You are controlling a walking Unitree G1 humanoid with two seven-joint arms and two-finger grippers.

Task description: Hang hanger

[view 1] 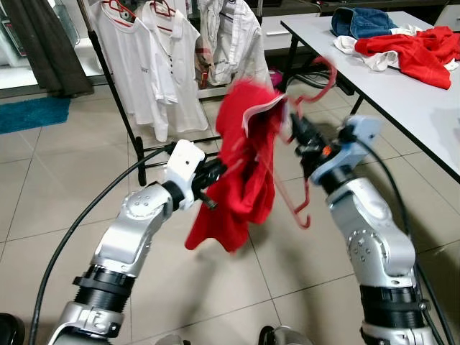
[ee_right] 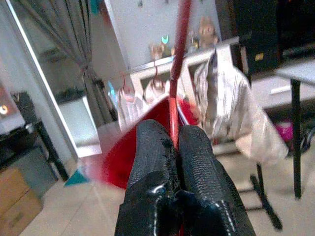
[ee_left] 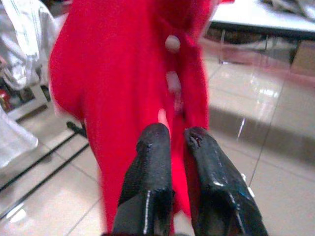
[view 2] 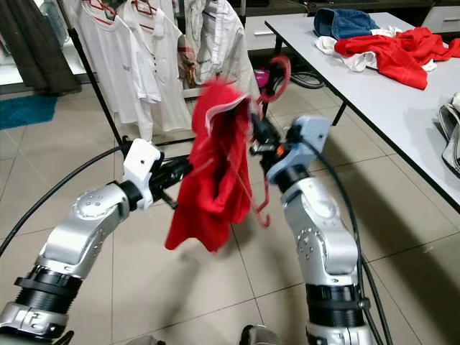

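A red shirt hangs on a red hanger in mid-air between my arms, blurred by motion. My right gripper is shut on the hanger's neck just below the hook; the red rod runs up from between its fingertips. My left gripper reaches into the shirt's side at mid-height. Its fingers are slightly apart, not closed on the red cloth. The hanger's lower arm sticks out below the shirt on the right.
A black clothes rack with white shirts and a pale jacket stands ahead on the tiled floor. A white table with red and blue clothes lies to the right. A blue mat is far left.
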